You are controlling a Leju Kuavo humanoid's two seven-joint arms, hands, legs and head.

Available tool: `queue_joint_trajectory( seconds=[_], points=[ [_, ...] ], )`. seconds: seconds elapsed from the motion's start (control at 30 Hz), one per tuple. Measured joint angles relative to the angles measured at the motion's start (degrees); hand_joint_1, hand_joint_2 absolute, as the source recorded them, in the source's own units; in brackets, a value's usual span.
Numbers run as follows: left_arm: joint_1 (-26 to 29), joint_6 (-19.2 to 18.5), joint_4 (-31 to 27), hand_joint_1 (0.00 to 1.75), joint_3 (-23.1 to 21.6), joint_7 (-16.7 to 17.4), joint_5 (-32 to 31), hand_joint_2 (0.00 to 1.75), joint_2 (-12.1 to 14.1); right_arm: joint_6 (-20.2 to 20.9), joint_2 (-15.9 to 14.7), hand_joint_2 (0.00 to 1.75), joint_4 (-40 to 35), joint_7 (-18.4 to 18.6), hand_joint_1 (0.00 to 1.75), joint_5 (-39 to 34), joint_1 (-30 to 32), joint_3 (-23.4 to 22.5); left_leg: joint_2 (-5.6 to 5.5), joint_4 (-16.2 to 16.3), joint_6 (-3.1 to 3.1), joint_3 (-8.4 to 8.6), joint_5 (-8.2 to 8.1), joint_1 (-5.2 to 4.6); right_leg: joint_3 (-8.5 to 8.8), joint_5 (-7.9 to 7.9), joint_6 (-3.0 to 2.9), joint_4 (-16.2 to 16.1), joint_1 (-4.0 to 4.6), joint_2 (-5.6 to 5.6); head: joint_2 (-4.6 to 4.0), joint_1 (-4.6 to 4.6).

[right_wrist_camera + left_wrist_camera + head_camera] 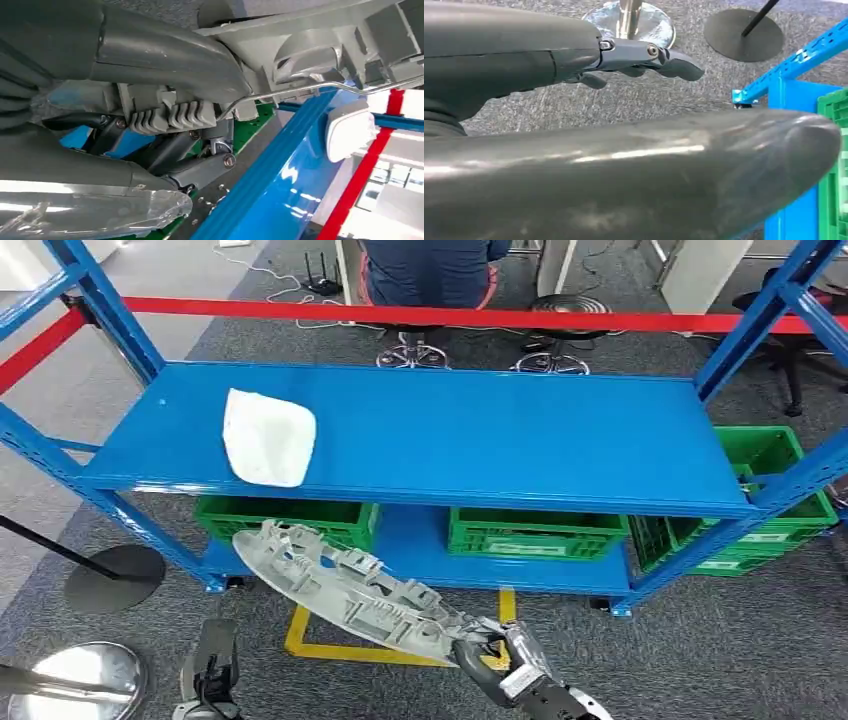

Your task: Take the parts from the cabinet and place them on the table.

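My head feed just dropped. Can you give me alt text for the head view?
The right hand holds a long grey part by one end, in front of a blue shelf where a white part lies. Green crates sit below.

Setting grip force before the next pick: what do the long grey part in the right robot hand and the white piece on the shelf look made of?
Long grey part: looks like moulded plastic, matt grey, with ribs, clips and a thin metal wire along it. White piece: smooth, rounded, slightly glossy, probably plastic; too blurred to be sure. The right robot hand grips the grey part at one end.
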Motion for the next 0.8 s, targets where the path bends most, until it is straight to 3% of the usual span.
queue_joint_trajectory(
  seconds=[0.13,0.2,0.3,0.33,0.37,0.4,0.47,0.5,0.53,0.63,0.7,0.73,0.8],
  points=[
    [-0.04,0.98,0.11,0.0,-0.11,0.61,-0.44,0.0,-0.02,2.25,-0.46,1.75,0.41,0.0,1.75,0.17,-0.39,0.55,0.05,-0.05,-1.14,-0.33,0.43,-0.04,0.14,0.22,-1.13,-0.64,0.35,0.3,0.0,-0.17],
    [-0.09,1.18,0.11,0.0,-0.15,0.76,-0.63,0.0,0.09,3.18,-0.68,1.75,0.67,-0.02,1.75,0.17,-0.58,0.7,0.08,2.12,-1.84,-1.1,-1.53,-0.11,0.34,0.61,-1.94,-1.07,-0.19,0.17,0.0,-0.47],
    [-0.03,1.46,0.13,0.0,-0.22,1.2,-1.09,0.0,0.09,5.05,-0.77,1.75,1.22,-0.04,1.75,-0.57,-0.92,1.09,0.09,14.73,-2.38,-6.62,-7.98,0.12,0.21,0.64,-2.24,-1.07,-0.16,0.1,0.0,-0.61],
    [0.07,1.57,0.18,0.0,-0.24,1.4,-1.29,0.0,0.04,5.46,-0.85,1.75,1.53,-0.02,1.75,-0.59,-0.96,1.16,0.09,17.93,-2.48,-8.15,-8.8,0.16,0.19,0.65,-2.23,-1.07,-0.16,0.11,0.0,-0.63],
    [0.15,1.59,0.24,0.0,-0.28,1.55,-1.51,0.0,0.04,5.83,-0.94,1.75,1.83,0.07,1.75,-0.68,-0.97,1.27,0.1,17.95,-2.51,-8.18,-8.11,0.23,0.21,0.65,-2.22,-1.07,-0.18,0.13,0.0,-0.61],
    [0.15,1.49,0.28,0.0,-0.33,1.85,-1.6,0.0,0.04,5.92,-1.05,1.75,2.05,1.01,1.75,-1.13,-0.98,1.35,0.11,15.75,-2.51,-7.09,-6.28,0.31,0.23,0.65,-2.21,-1.06,-0.23,0.16,0.0,-0.66],
    [0.09,-0.2,0.28,0.0,-0.33,3.13,-1.6,0.0,0.11,5.53,-1.03,1.75,3.3,5.27,1.75,-2.69,-1.29,1.38,0.16,5.56,-2.67,-1.84,-0.98,0.61,0.46,0.59,-1.86,-1.04,-0.45,0.31,0.0,-0.68],
    [0.09,-0.77,0.31,0.0,-0.37,3.37,-1.6,0.0,0.09,5.0,-1.03,1.75,4.22,5.99,1.75,-3.02,-1.27,1.35,0.14,1.65,-2.8,0.09,-0.34,0.75,0.47,0.53,-1.41,-1.03,-0.33,0.32,0.0,-0.76],
    [0.0,-1.16,0.35,0.0,-0.42,3.59,-1.6,0.0,-0.02,4.48,-1.14,1.75,5.07,5.95,1.75,-3.26,-1.19,1.29,-0.07,-0.02,-2.33,0.65,-0.97,0.53,0.09,0.34,-0.93,-0.56,0.08,0.33,0.0,-1.05],
    [0.65,-2.08,0.39,0.0,-0.37,3.82,-0.76,0.0,-0.11,3.56,-1.27,1.75,7.32,5.11,1.75,-3.89,-1.11,1.09,-0.06,0.62,-1.09,0.02,-0.93,0.3,0.07,0.87,-0.02,-1.29,-0.08,0.28,0.0,-0.63],
    [0.58,-2.36,0.42,0.0,-0.26,4.15,-0.13,0.0,-0.11,3.3,-1.27,1.75,8.04,4.94,1.75,-4.2,-1.2,0.98,0.0,0.37,-0.16,0.15,-0.7,0.57,-0.82,-0.4,0.53,0.01,-0.23,0.07,0.0,-0.55],
    [0.52,-2.34,0.42,0.0,-0.24,4.33,-0.02,0.0,-0.15,3.23,-1.27,1.75,8.31,4.94,1.75,-4.2,-1.32,0.98,0.02,0.37,0.24,0.17,-0.74,0.56,-2.15,-2.3,0.66,3.17,-0.17,0.03,0.0,-0.31],
    [0.59,-2.36,0.44,0.0,-0.24,4.65,0.04,0.0,-0.24,2.93,-1.27,1.75,9.0,4.96,1.75,-4.22,-1.39,1.01,0.03,0.38,0.47,0.15,-0.79,0.36,-6.82,-6.5,0.81,13.09,-0.17,0.03,0.0,-0.2]
  ],
)
